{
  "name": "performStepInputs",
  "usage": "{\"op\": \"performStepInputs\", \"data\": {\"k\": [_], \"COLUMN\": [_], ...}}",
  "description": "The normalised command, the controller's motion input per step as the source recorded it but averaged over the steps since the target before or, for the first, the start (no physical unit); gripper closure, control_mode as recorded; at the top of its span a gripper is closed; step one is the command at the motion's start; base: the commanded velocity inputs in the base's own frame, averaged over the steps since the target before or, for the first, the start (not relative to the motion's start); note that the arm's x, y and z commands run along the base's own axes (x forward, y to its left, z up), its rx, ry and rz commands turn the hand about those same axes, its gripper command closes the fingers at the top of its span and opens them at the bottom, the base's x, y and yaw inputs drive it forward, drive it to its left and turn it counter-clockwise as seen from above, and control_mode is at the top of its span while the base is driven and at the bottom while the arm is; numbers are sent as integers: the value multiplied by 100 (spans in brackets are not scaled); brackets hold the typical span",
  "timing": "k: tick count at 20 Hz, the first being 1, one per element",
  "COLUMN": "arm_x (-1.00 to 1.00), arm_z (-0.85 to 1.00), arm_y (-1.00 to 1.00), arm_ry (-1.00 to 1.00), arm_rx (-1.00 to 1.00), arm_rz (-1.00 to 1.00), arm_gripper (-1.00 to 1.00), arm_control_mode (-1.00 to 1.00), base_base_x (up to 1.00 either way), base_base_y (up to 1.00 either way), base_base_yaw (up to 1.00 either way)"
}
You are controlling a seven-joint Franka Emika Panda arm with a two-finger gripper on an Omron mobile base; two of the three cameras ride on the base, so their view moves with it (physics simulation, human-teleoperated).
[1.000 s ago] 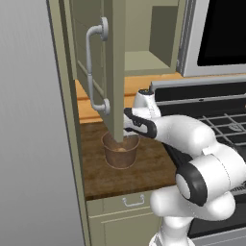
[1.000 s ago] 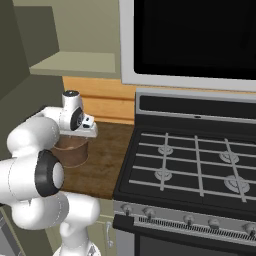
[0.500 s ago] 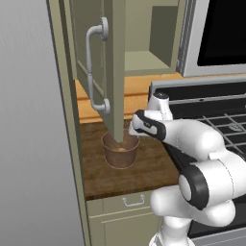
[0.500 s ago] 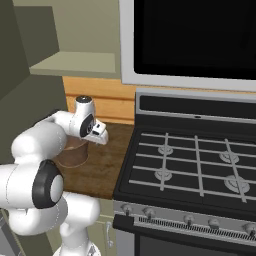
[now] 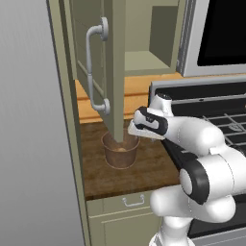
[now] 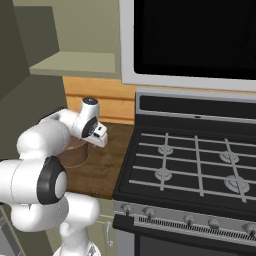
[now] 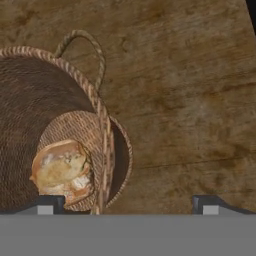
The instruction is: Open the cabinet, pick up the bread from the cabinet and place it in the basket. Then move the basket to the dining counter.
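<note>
While the bread [image 7: 62, 172] is lying in the basket [image 5: 120, 150] on the worktop [image 5: 144, 166], the gripper [image 7: 127, 204] is being held wide open and empty; the basket rim should be straddled squarely.

**What is hidden or cut off**

In the left base view, the open cabinet door [image 5: 114, 67] covers the back rim of the basket [image 5: 121, 153], and the picture's top edge cuts the door. In the right base view, the arm hides most of the basket [image 6: 75, 156]. In the hand view, the basket [image 7: 30, 100] is cut by the left edge, and the grey band hides the lower part of the basket. The fingertips [image 7: 47, 204] show only their ends.
</note>
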Motion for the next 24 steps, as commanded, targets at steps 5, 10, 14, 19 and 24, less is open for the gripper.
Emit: {"op": "performStepInputs", "data": {"k": [5, 10, 14, 19, 24], "arm_x": [5, 10, 4, 0, 0], "arm_z": [0, -1, -27, -36, -31], "arm_y": [14, 41, 25, 0, 1], "arm_ry": [10, 5, 2, 0, 0], "arm_rx": [3, 0, -2, 0, 0], "arm_rz": [0, 0, 0, -1, -1], "arm_gripper": [-100, -100, -100, -100, -100], "arm_control_mode": [-100, -100, -100, -100, -100], "base_base_x": [0, 0, 0, 0, 0], "base_base_y": [0, 0, 0, 0, 0], "base_base_yaw": [0, 0, 0, 0, 0]}}
